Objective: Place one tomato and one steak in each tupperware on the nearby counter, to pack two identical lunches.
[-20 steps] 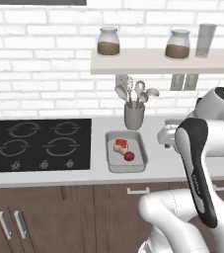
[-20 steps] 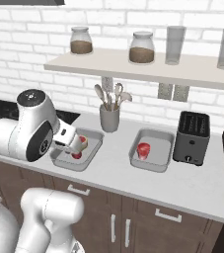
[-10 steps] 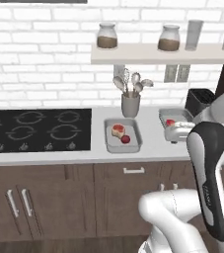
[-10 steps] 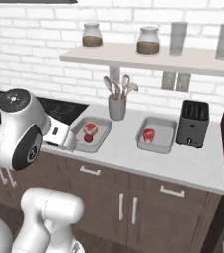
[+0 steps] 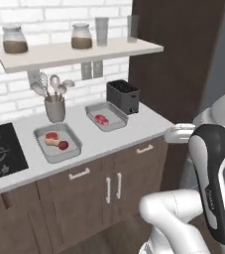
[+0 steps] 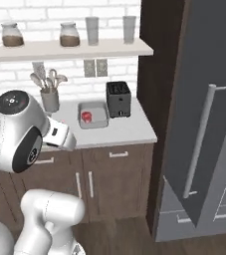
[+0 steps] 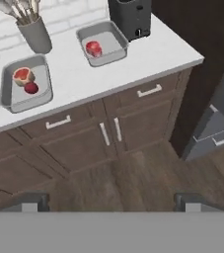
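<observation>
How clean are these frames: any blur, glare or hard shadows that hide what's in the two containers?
Left base view: even flat light, soft edges, both tupperware contents readable, near tupperware and far tupperware. Right base view: the arm blocks the near one. Hand view: mildly blurred, no glare; gripper open, fingertips faint against the floor.

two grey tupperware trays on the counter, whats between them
Bare pale worktop lies between the left grey tray and the right grey tray, clearest in the hand view.

Pincer [image 7: 108,200] wide open, empty.
</observation>
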Controlling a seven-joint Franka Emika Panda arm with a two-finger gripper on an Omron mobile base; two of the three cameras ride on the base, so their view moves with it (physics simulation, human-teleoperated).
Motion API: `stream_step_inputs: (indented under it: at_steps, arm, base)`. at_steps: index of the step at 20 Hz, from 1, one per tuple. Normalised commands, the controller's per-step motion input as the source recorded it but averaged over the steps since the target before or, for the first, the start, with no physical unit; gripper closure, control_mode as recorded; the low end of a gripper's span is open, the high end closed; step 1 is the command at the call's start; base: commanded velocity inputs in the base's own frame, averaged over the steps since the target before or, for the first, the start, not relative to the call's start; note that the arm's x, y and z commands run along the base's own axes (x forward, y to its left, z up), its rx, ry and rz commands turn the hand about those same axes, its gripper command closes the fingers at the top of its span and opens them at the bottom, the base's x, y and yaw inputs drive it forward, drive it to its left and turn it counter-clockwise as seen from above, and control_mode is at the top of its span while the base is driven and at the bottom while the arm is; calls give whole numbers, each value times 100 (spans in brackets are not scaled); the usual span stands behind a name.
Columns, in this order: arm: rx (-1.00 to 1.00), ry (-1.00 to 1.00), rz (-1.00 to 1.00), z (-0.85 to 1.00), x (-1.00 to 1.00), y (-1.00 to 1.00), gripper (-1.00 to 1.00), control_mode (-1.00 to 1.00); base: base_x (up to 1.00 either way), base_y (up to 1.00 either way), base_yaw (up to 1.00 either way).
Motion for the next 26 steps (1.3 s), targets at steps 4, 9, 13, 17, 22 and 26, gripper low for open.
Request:
stream_step_inputs:
  at_steps: [4, 9, 13, 17, 22, 26]
  arm:
    - [0, 0, 0, 0, 0, 0, -100, 100]
    - [0, 0, 0, 0, 0, 0, -100, 100]
    - [0, 0, 0, 0, 0, 0, -100, 100]
    - [0, 0, 0, 0, 0, 0, -100, 100]
    - [0, 0, 0, 0, 0, 0, -100, 100]
    - [0, 0, 0, 0, 0, 0, -100, 100]
  base:
    - [-23, 0, -96]
    - [-21, -1, -95]
    - [-1, -79, -71]
    - [50, -100, -39]
    - [92, -83, -9]
    - [100, -23, 20]
